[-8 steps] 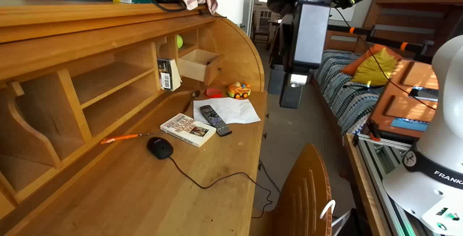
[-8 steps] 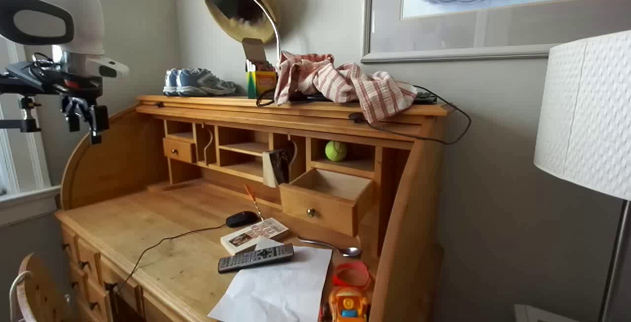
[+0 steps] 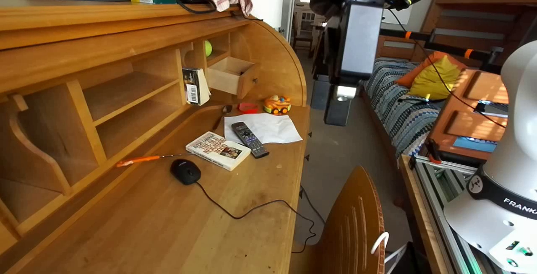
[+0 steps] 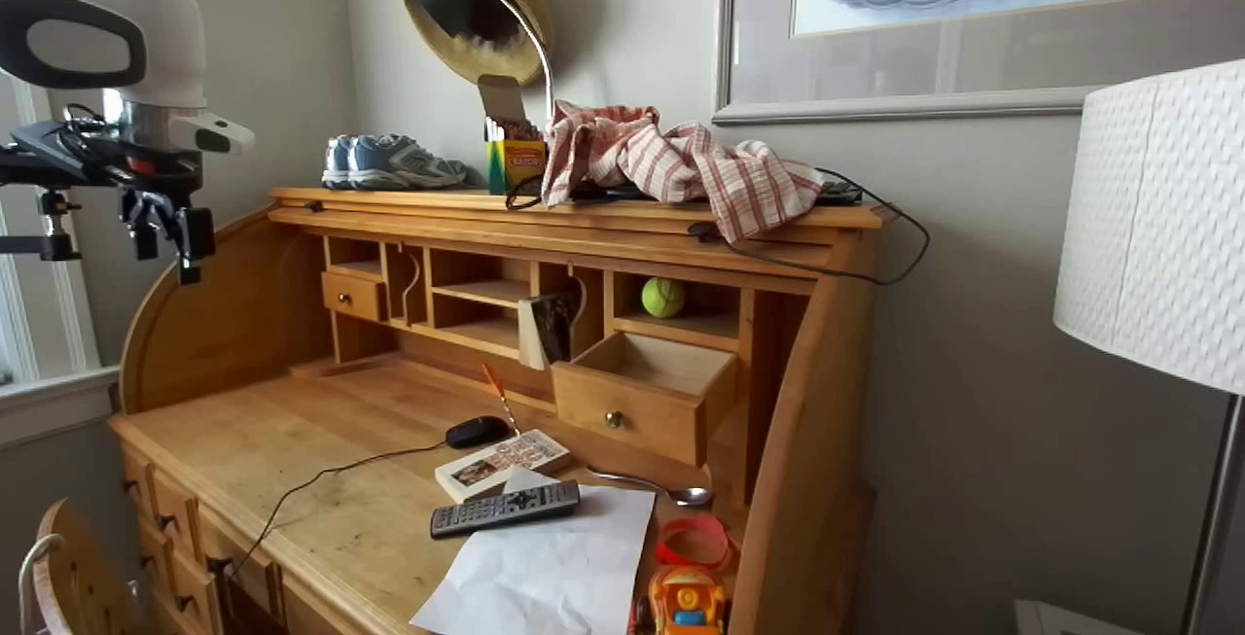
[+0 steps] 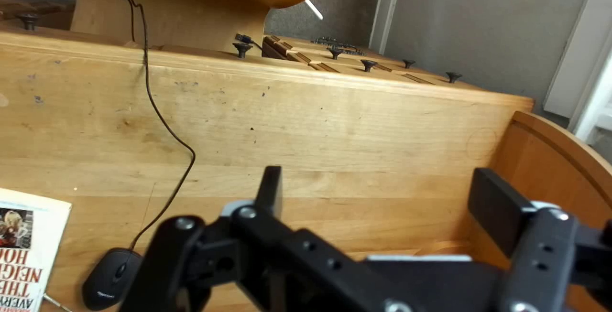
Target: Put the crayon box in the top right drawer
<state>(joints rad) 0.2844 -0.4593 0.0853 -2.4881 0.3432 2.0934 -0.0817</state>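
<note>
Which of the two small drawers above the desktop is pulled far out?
The top right drawer, below the tennis ball: its inside shows; the opposite drawer shows none.

My gripper [image 5: 375,191] has a matt finish, with shiny metal screws [image 5: 248,212]. The desk [image 5: 344,130] is smooth wood with a soft sheen, scuffed in spots; the open drawer [image 4: 657,423] is wood too, its knob [image 4: 613,418] glossy metal. The crayon box [image 4: 525,163] looks like printed card to me, though it shows too small to be sure. The towel [image 4: 671,163] is crumpled woven cloth, the spoon [image 4: 693,496] polished metal, the paper [image 4: 550,557] matt and creased, the mouse [image 5: 110,281] smooth plastic, the lampshade [image 4: 1157,217] rough-textured.
</note>
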